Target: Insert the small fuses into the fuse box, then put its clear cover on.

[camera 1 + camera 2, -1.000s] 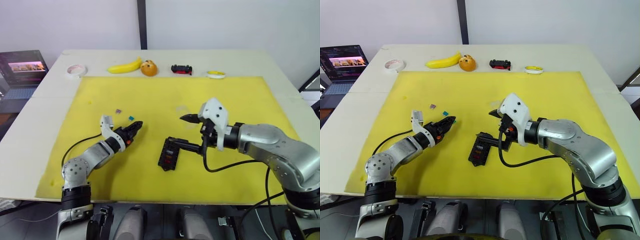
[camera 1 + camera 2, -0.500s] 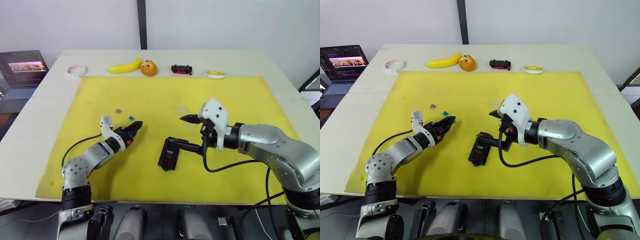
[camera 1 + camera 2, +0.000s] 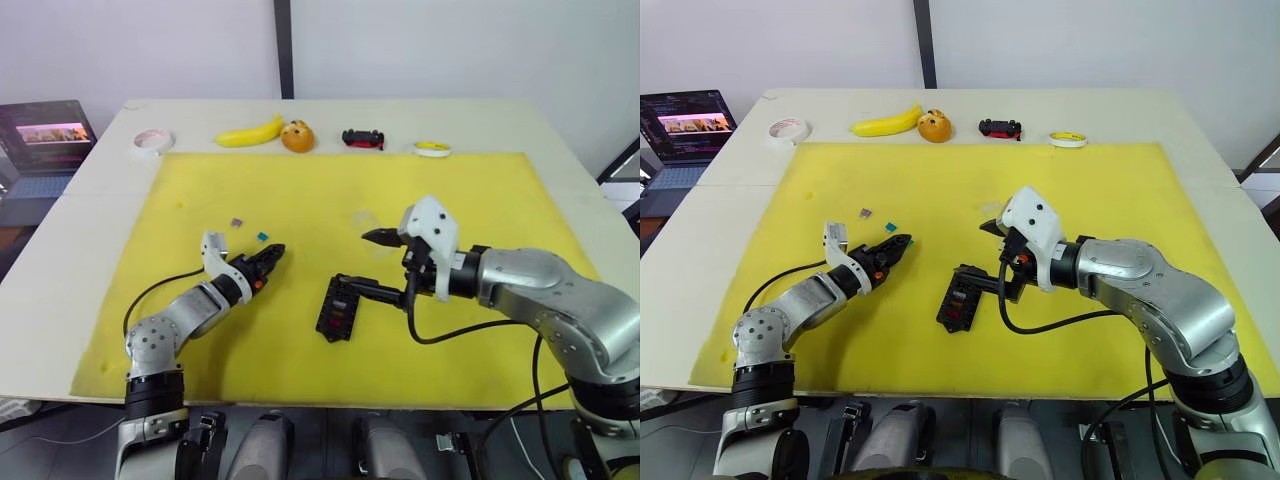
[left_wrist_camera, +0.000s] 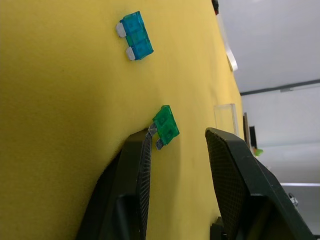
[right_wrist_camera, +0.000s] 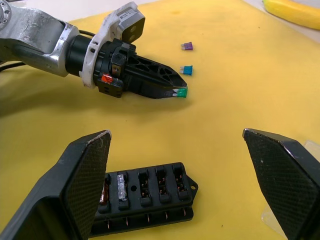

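Lying at left gripper (image 4: pixel 177 165) fingertips, jaws apart: small green plastic fuse (image 4: pixel 165 125), touching one finger; right gripper (image 5: pixel 177 150) wide open above black rectangular fuse box (image 5: pixel 150 197).

The open left tool (image 4: pixel 177 145) flanks a green fuse (image 4: pixel 166 125); a teal fuse (image 4: pixel 135 36) lies beyond.

Robot lab, yellow mat (image 3: pixel 300 200) on table (image 3: pixel 560 140), laptop (image 3: pixel 685 120)

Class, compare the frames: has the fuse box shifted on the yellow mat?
No. The fuse box keeps the same spot on the yellow mat.
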`<state>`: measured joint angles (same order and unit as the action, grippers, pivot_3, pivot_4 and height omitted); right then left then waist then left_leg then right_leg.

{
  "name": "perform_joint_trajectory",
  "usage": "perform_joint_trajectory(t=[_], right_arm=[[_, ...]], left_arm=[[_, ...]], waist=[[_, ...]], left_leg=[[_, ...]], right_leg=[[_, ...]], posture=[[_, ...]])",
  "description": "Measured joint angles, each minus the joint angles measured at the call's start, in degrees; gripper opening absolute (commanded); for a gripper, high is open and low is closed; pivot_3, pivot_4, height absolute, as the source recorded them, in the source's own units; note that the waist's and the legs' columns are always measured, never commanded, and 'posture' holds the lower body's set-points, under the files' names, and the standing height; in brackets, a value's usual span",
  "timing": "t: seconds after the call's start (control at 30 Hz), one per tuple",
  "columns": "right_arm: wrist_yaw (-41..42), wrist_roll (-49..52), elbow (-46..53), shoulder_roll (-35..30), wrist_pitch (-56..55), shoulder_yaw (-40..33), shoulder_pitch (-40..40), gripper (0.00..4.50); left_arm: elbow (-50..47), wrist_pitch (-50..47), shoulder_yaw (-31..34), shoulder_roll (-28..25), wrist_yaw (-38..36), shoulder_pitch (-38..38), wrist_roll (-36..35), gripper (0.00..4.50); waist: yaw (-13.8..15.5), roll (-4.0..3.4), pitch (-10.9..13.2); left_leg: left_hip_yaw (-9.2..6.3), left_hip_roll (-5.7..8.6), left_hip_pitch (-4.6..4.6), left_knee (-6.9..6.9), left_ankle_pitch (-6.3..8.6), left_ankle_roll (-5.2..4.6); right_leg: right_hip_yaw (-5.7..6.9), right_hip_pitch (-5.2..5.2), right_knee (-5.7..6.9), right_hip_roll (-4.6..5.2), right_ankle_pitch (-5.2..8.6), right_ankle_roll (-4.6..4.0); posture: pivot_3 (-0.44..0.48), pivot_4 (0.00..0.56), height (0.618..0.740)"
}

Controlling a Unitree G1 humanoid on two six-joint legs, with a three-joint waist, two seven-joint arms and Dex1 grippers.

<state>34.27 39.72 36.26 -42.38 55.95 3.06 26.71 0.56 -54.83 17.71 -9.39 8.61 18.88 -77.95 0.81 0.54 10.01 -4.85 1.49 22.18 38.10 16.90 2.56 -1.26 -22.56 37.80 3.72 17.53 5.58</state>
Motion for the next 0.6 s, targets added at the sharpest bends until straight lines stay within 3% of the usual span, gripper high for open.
perform_joint_trajectory(t=[0.4, 0.5, 0.57, 0.6], right_arm=[[0.0, 0.0, 0.0, 0.0, 0.1, -0.4, 0.0, 4.5], [0.1, 0.0, 0.0, 0.0, 0.1, -0.4, 0.0, 4.5], [0.1, 0.0, 0.0, 0.0, 0.1, -0.4, 0.0, 4.5], [0.1, 0.0, 0.0, 0.0, 0.1, -0.4, 0.0, 4.5]], left_arm=[[0.0, 0.1, 0.0, 0.4, 0.1, 0.0, 0.2, 1.81], [0.0, 0.1, 0.2, 0.6, 0.2, 0.0, 0.3, 0.96], [0.0, 0.1, 0.2, 0.8, 0.2, 0.1, 0.3, 0.04], [-0.1, 0.1, 0.1, 1.0, 0.2, 0.3, 0.3, 0.04]], waist=[[0.0, 0.0, 0.0], [0.0, 0.0, 0.0], [0.0, 0.0, 0.0], [0.0, 0.0, 0.0]], left_leg=[[0.0, 0.0, 0.0, 0.0, 0.0, -0.01], [0.0, 0.0, 0.0, 0.0, 0.0, -0.01], [0.0, 0.0, 0.0, 0.0, 0.0, 0.0], [0.0, 0.0, 0.0, 0.0, 0.0, 0.0]], right_leg=[[0.0, 0.0, -0.01, 0.0, 0.0, 0.0], [0.0, 0.0, -0.01, 0.0, 0.0, 0.0], [0.0, 0.0, -0.01, 0.0, 0.0, 0.0], [0.0, 0.0, -0.01, 0.0, 0.0, 0.0]], posture=[[0.0, 0.15, 0.74], [0.0, 0.15, 0.74], [0.0, 0.15, 0.74], [0.0, 0.15, 0.74]])
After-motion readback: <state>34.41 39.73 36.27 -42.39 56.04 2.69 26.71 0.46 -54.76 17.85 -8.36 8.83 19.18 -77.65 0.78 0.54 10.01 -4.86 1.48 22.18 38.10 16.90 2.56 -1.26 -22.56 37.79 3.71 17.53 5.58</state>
